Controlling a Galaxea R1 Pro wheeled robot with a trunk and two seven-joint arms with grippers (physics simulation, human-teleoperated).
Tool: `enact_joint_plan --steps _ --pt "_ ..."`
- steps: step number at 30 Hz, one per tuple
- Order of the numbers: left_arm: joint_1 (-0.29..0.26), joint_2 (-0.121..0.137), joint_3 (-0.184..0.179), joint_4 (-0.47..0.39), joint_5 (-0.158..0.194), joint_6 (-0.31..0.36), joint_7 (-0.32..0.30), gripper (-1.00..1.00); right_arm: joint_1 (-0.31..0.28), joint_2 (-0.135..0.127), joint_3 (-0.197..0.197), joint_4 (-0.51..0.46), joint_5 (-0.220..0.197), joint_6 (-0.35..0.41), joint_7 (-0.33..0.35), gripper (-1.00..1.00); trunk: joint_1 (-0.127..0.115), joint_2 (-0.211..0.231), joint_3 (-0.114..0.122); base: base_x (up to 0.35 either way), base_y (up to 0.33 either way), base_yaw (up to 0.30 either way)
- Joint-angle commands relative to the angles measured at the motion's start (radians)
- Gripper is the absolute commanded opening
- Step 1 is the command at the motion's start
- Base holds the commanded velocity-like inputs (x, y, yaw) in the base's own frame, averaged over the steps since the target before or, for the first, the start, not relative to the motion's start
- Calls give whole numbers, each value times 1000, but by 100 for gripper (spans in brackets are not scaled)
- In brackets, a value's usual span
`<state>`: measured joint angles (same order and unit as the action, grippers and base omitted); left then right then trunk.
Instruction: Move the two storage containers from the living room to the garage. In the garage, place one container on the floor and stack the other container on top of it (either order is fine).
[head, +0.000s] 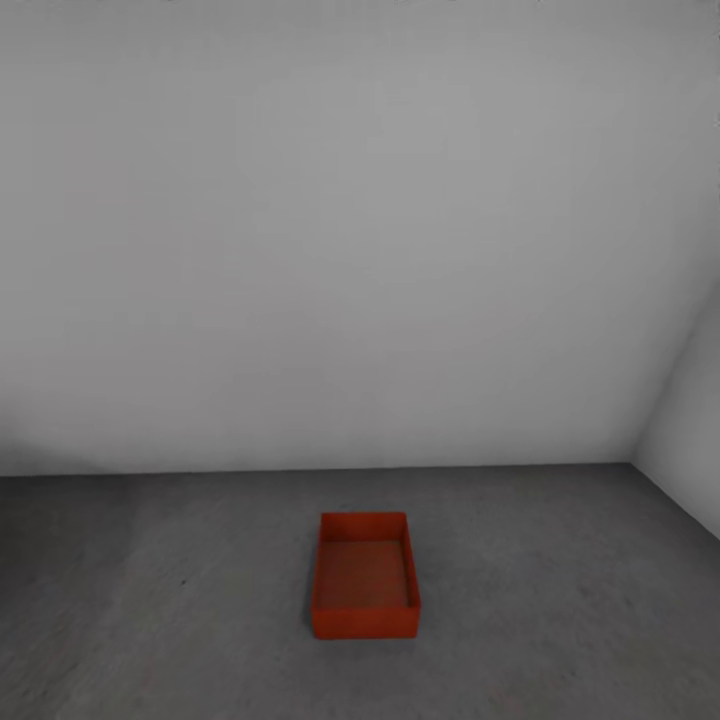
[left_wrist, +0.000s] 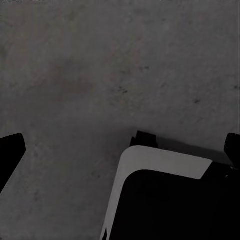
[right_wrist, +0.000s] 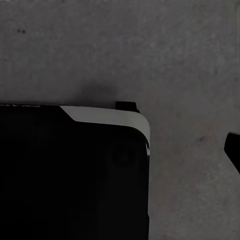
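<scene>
Container: one open-topped red-orange rectangular storage box (head: 365, 577) sits upright on the dark grey mottled concrete floor (head: 560, 620), near the pale grey wall (head: 350, 250).
Handling: I judge it rigid and light; I'd grip opposite rims.
Room: bare garage corner.
Jaws: both wrist views look down at floor; the left is open and empty, but I cannot tell the right's state.

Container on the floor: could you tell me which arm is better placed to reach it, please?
Neither clearly: the container sits centred ahead, and both wrist views face the floor.
</scene>
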<state>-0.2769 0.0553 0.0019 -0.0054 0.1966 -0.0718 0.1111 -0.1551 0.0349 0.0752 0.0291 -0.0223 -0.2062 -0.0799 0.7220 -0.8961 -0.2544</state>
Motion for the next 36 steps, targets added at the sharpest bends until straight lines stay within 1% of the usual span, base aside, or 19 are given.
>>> enact_joint_plan --steps 1,36 --pt "-1 0 0 1 6 -3 1 100 -1 0 8 3 -2 -5 -4 100 0 -1 0 0 0 0" --pt "-1 0 -1 1 6 -3 1 100 -1 1 8 3 -1 -8 -4 100 0 -1 58 0 0 0"
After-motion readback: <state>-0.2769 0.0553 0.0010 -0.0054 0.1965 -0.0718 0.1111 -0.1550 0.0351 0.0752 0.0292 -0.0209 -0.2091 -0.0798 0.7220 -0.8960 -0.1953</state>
